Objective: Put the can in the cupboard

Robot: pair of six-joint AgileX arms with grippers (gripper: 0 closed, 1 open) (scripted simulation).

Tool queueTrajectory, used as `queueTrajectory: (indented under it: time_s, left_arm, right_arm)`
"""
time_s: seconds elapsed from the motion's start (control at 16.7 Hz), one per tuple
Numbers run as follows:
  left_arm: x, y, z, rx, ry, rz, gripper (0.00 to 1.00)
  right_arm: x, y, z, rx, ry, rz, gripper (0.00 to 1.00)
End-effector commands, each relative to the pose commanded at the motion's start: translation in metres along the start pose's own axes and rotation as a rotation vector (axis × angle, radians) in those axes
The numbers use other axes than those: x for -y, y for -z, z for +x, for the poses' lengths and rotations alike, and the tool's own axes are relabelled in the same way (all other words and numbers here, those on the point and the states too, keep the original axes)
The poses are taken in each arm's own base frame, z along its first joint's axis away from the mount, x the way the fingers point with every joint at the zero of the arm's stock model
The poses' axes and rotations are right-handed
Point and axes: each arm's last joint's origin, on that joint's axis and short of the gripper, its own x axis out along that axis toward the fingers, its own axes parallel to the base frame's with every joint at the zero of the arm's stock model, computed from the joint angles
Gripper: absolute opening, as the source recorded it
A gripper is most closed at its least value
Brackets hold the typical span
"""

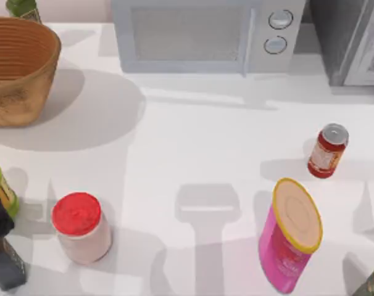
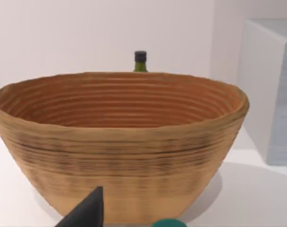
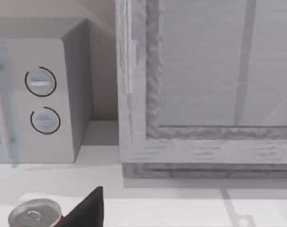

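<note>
- The task looks barely begun: the can (image 1: 328,150) stands untouched on the white table (image 1: 193,154), right of centre and well apart from the cupboard (image 1: 347,40) at the far right corner.
- The cupboard door looks closed; in the right wrist view its lighter framed panel (image 3: 205,71) faces the camera with no gap that I can make out, so opening it seems to be left to do, along with grasping, lifting and placing the can.
- The can is a small red drinks can with a silver top and a pale label, upright, much smaller than the tall pink canister (image 1: 290,234) with the yellow rim that stands near it toward the front edge.
- In the right wrist view the can's silver top (image 3: 32,215) sits close beneath the camera, beside one dark fingertip (image 3: 86,210) of the right tool; I cannot tell how far that tool is open, and it has hold of nothing that I can see.
- The left tool is parked in front of the wicker basket (image 2: 120,142) at the table's left; one dark fingertip (image 2: 86,213) is seen, and its opening cannot be judged either.
- A light grey microwave (image 1: 205,34) with two round knobs stands just left of the cupboard, and a red-lidded jar (image 1: 81,227) stands front left, far from the can.
</note>
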Motion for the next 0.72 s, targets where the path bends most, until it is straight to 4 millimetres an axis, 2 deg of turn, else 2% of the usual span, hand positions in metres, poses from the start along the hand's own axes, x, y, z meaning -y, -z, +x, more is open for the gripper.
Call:
queueTrajectory:
  time_s: [0.18,0.42,0.6,0.72]
  left_arm:
    - [0.000,0.000,0.000,0.000,0.000,0.000,1.00]
    - [0.000,0.000,0.000,0.000,0.000,0.000,1.00]
    - [0.000,0.000,0.000,0.000,0.000,0.000,1.00]
    - [0.000,0.000,0.000,0.000,0.000,0.000,1.00]
  right_arm:
    - [-0.001,-0.003,0.000,0.003,-0.002,-0.001,1.00]
    - [-0.006,-0.026,0.006,-0.005,0.001,-0.007,1.00]
    - [-0.015,-0.045,0.023,-0.053,0.000,-0.012,1.00]
    - [-0.027,-0.051,0.042,-0.107,-0.010,-0.010,1.00]
